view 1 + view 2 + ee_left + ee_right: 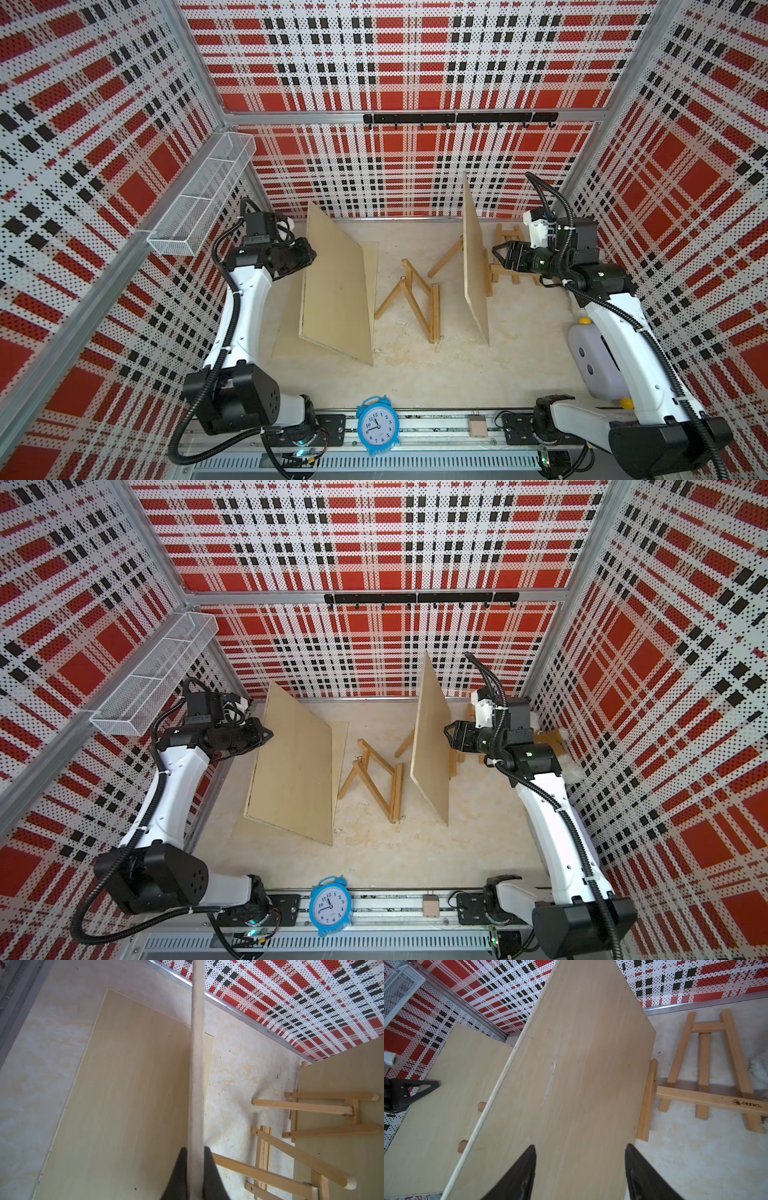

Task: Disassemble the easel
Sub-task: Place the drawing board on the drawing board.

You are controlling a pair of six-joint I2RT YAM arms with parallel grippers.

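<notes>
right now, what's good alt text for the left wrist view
The left hand pinches the thin edge of a raised wooden board, seen edge-on. Beneath it a second board lies flat on the pale table, with wooden easel frames nearby.

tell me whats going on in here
The left gripper is shut on the edge of a wooden board, holding it tilted over another board lying flat on the table. The right gripper is open, facing an upright board propped on an easel. An unfolded easel stands between them.
</notes>
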